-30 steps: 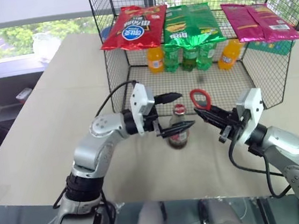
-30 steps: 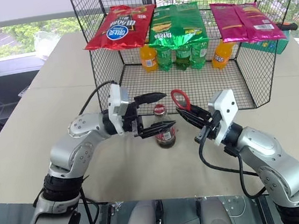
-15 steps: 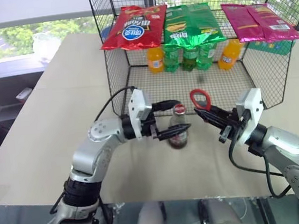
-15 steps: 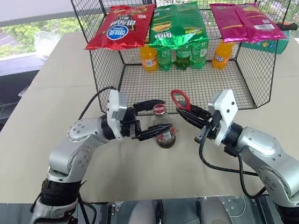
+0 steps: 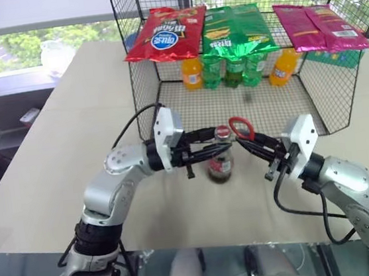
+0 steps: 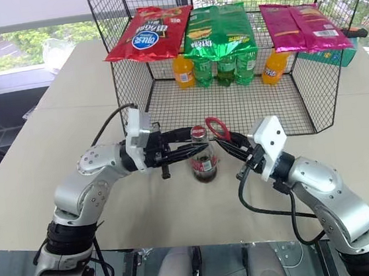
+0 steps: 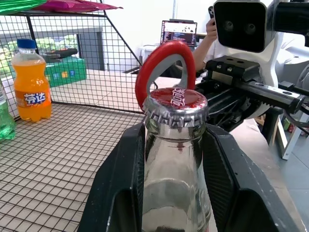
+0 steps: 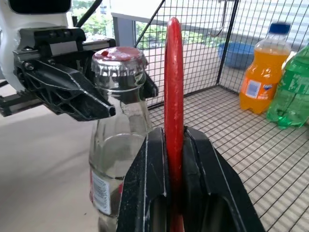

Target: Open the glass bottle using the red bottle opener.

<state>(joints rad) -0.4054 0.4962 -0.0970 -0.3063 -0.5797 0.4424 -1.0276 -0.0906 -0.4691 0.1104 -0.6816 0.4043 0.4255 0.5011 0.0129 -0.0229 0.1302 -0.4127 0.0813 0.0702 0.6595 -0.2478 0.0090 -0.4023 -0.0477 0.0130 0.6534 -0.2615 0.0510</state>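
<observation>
- Centrally on your beige table (image 5: 52, 146) stands the glass bottle (image 5: 220, 164), upright, just in front of the open side of a wire cage (image 5: 340, 103); its red crown cap (image 7: 175, 102) carries white script too small for you to read, and a red label band wraps the lower body.
- Your left pincer (image 5: 213, 143) reaches in level from the left, its two black fingers (image 7: 120, 179) on either side of the bottle's neck just under the cap; the left wrist view shows them pressed against the glass, grasping the neck.
- Your right pincer (image 5: 249, 145) is clenched on the handle of the red bottle opener (image 5: 240, 129), whose oval ring head stands edge-up just beside and behind the cap; whether ring and cap touch, you cannot tell.
- Inside the cage, orange soda bottles (image 5: 192, 73) with blue-and-white labels flank green soda bottles (image 5: 233, 70), all upright at the back.
- On the cage's shelf lie snack bags: a red one (image 5: 166, 33) with a blue oval logo, green ones (image 5: 235, 31) and pink ones (image 5: 318, 26); their lettering is not readable to you.
</observation>
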